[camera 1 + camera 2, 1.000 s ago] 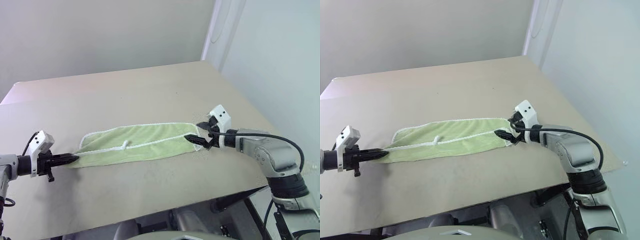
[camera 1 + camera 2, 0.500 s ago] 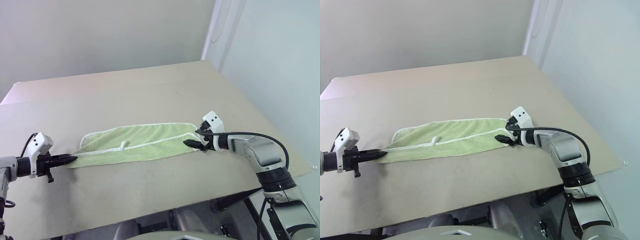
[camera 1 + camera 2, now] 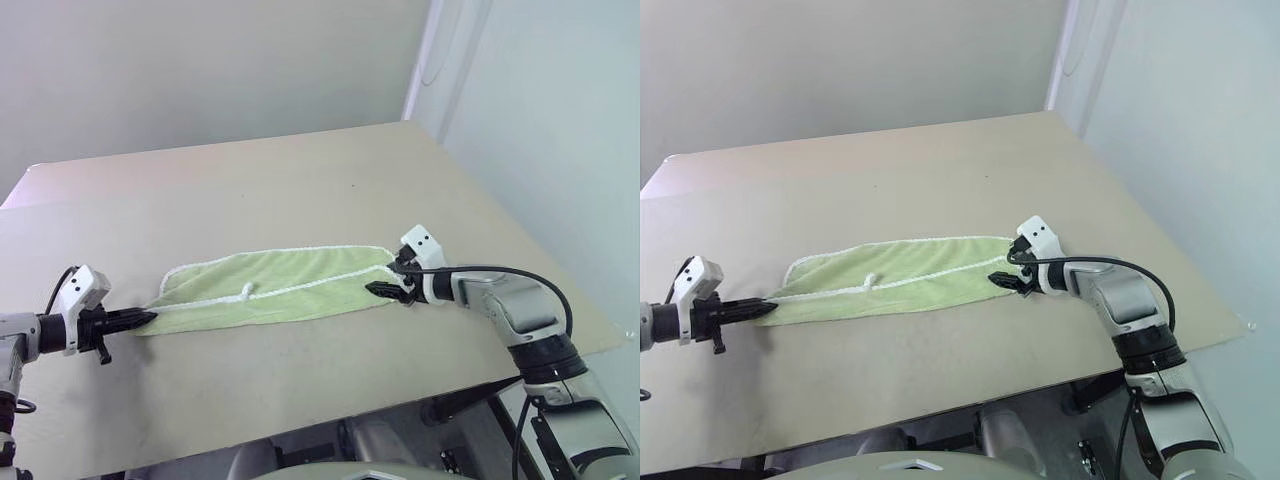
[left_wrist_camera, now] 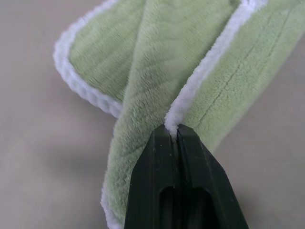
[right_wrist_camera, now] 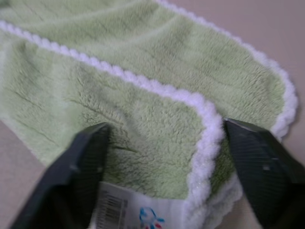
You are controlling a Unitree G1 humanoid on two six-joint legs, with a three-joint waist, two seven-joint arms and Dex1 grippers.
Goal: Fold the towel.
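Note:
The towel (image 3: 270,295), pale lime-green with whitish edging, lies stretched in a long folded strip across the table. My left gripper (image 3: 148,318) is shut on the white edging at the strip's left end (image 4: 174,131). At the towel's right end my right gripper (image 3: 392,280) is low on the table and open. Its two fingers (image 5: 81,167) straddle the folded corner of the towel (image 5: 143,109), with a printed white label (image 5: 128,210) between them. A small white loop tag (image 3: 247,291) sits on the seam in the left half of the strip.
The beige table (image 3: 300,180) extends far behind the towel. Its right edge (image 3: 520,240) and front edge (image 3: 300,425) drop off close to my right arm. A pale wall stands behind.
My right gripper has sunk onto the towel's right corner and its fingers have narrowed a little. The left gripper and the towel have stayed put.

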